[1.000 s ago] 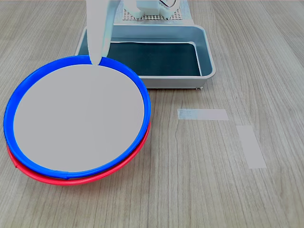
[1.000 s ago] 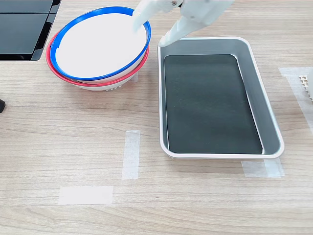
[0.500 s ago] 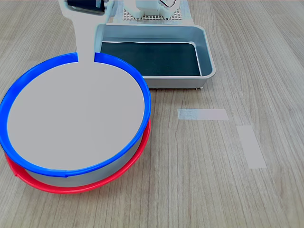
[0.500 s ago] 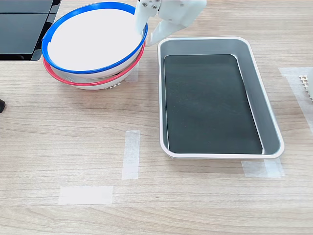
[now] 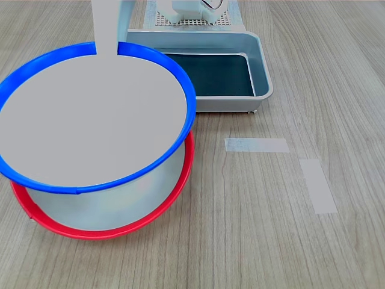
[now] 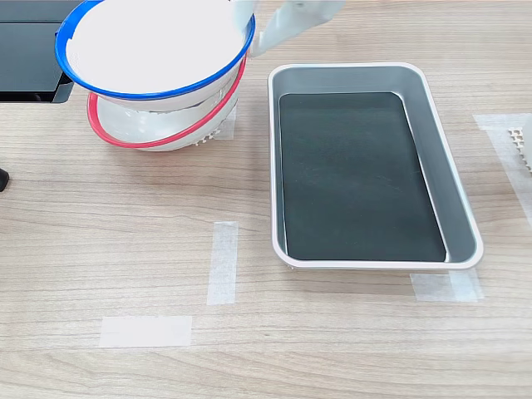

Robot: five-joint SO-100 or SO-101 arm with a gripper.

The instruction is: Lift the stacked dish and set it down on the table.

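The white gripper (image 6: 249, 29), clamped on the round blue-rimmed stacked dish (image 5: 90, 117), has raised it clear of the red-rimmed dish (image 5: 150, 211), ready for the wood-grain table (image 5: 252, 229).

Gripper (image 6: 252, 25) cut off by the second exterior view's top edge, its grip unclear, red-rimmed dish (image 5: 157, 205) largely hidden beneath the stacked dish (image 5: 90, 120), tray (image 5: 260, 66) partly covered behind it in the first exterior view

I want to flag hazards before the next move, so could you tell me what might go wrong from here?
The gripper holds the blue dish only at one edge, so it hangs tilted and might slip.

The blue dish still overlaps the red dish, so moving sideways too low could drag it.

The metal tray sits close by; a swing that way could clip its rim.
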